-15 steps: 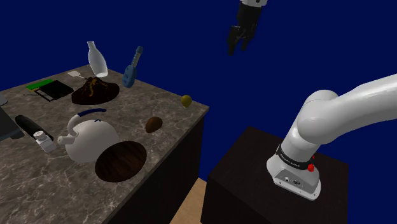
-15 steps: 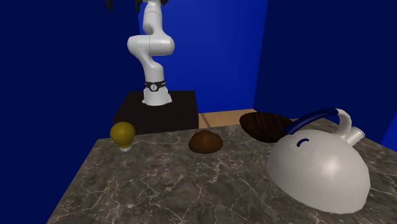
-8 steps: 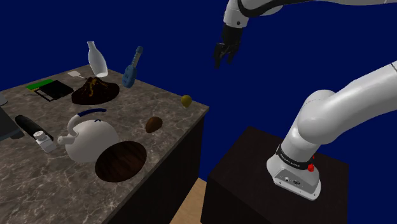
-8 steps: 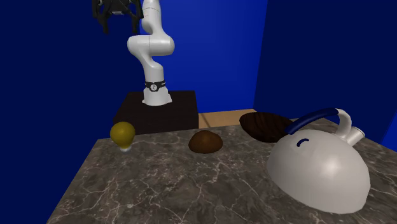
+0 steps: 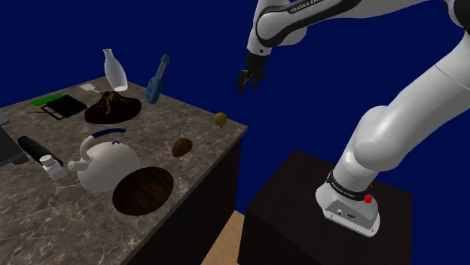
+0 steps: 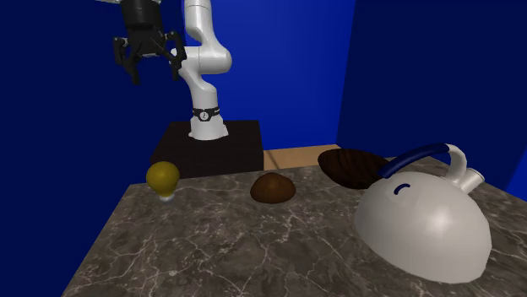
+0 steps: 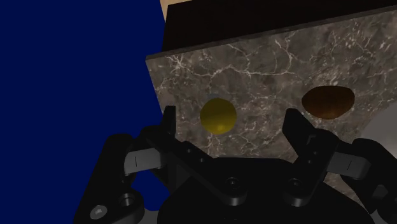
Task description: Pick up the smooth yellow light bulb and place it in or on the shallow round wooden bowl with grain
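Wrist view: looking down through the gripper (image 7: 230, 118), fingers spread wide and clasping nothing, onto the yellow light bulb (image 7: 218, 115) well below, framed between them. Sitting near a corner of the marble counter (image 7: 267, 57), well apart from the dark wooden bowl (image 5: 143, 190) beside the white kettle (image 5: 109, 167). Hanging high in air, just beyond the counter's edge in the shoulder view.

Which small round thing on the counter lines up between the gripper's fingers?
The yellow bulb, near the counter corner; the brown lump sits outside the open gripper.
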Motion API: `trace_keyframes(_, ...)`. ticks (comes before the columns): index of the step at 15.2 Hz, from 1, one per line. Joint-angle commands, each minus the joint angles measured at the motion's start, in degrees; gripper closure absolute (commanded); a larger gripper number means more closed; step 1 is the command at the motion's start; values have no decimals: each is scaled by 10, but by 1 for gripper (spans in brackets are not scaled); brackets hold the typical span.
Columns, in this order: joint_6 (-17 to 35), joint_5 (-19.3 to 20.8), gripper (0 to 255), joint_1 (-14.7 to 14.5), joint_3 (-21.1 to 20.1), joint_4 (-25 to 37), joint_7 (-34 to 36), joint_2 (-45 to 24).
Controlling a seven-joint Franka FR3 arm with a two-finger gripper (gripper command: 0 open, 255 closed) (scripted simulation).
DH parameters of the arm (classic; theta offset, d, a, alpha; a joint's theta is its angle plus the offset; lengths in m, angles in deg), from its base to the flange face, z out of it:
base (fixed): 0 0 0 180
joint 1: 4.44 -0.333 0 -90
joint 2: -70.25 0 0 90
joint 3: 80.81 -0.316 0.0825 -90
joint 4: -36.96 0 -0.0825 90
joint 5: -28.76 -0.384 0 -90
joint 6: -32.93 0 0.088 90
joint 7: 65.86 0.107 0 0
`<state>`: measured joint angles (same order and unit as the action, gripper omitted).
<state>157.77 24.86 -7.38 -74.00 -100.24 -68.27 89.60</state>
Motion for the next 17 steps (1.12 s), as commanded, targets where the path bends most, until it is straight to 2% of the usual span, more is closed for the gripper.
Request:
trace_keyframes(1, 33, -18, 0, -7, 6, 10, -15, -44)
trace_keyframes(7, 107, -90, 0, -21, 20, 58, -76, -177)
trace_keyframes(12, 145, -161, 0, -19, 12, 121, -133, -290)
trace_keyframes(17, 171, -179, 0, -18, 5, 124, -145, -321)
